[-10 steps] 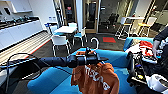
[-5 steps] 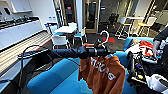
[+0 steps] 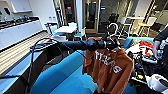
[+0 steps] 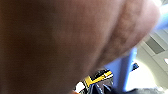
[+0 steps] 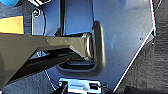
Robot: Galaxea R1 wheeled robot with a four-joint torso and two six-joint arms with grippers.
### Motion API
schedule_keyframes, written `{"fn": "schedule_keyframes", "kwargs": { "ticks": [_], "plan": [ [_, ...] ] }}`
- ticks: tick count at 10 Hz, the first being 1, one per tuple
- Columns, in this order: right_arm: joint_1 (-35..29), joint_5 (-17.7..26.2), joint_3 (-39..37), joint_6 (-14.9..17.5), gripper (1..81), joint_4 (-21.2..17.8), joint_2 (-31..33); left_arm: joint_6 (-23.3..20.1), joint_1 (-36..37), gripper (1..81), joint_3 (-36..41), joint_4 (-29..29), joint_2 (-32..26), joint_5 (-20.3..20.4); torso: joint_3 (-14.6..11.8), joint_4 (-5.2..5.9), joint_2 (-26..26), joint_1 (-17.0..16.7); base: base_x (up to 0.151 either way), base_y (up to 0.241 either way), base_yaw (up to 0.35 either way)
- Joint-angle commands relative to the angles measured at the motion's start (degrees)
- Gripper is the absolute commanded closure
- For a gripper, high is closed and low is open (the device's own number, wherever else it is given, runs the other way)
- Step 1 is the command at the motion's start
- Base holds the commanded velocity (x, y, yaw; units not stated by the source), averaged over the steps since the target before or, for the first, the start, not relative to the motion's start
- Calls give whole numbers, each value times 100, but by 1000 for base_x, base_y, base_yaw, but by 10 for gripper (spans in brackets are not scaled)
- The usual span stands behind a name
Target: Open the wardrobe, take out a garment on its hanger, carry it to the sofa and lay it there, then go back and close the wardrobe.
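Above the sofa (image 3: 62,77), left hand (image 3: 111,45) clamping hanger (image 3: 113,27).

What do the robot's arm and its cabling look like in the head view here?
The left arm is a round, glossy black tube with thicker jointed sections toward the wrist. A thin black cable arcs along it near its base, and another hangs below its middle. No markings or labels can be made out. The left gripper is a dark, blocky shape whose fingers are hard to make out.
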State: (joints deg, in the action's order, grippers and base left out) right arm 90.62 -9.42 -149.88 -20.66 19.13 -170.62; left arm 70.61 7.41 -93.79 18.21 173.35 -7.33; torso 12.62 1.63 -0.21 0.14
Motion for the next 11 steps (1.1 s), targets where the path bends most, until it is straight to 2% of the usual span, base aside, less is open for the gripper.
{"fn": "schedule_keyframes", "kwargs": {
  "ticks": [1, 4, 6, 8, 10, 11],
  "plan": [
    [-66, 301, 13, 18, 10, 47, -27, -135, 1600, 811, -559, -19, 550, 74, 0, 0, 0, 0, 0, 0, 0],
    [-66, 301, 22, 10, 10, 30, -54, -135, 1680, 811, -1114, 15, 965, -171, 0, 0, 2, 2, 0, 0, 0],
    [-66, 301, 13, 10, 10, 47, -98, -161, 1548, 811, -1273, 165, 930, -515, 0, 0, 2, 0, 0, 0, 0],
    [-66, 301, 22, 10, 10, 56, -115, -161, 1329, 811, -1378, 305, 780, -638, 334, 0, 2, 0, 0, 0, 0],
    [-66, 301, 22, 18, 10, 56, -115, -161, 1092, 811, -1660, 473, 763, -718, 534, 0, 0, -2, 0, 0, 0],
    [-66, 301, 22, 18, 10, 56, -115, -170, 1013, 811, -1790, 560, 806, -770, 521, 0, 2, 0, 0, 0, 0]
  ]
}}
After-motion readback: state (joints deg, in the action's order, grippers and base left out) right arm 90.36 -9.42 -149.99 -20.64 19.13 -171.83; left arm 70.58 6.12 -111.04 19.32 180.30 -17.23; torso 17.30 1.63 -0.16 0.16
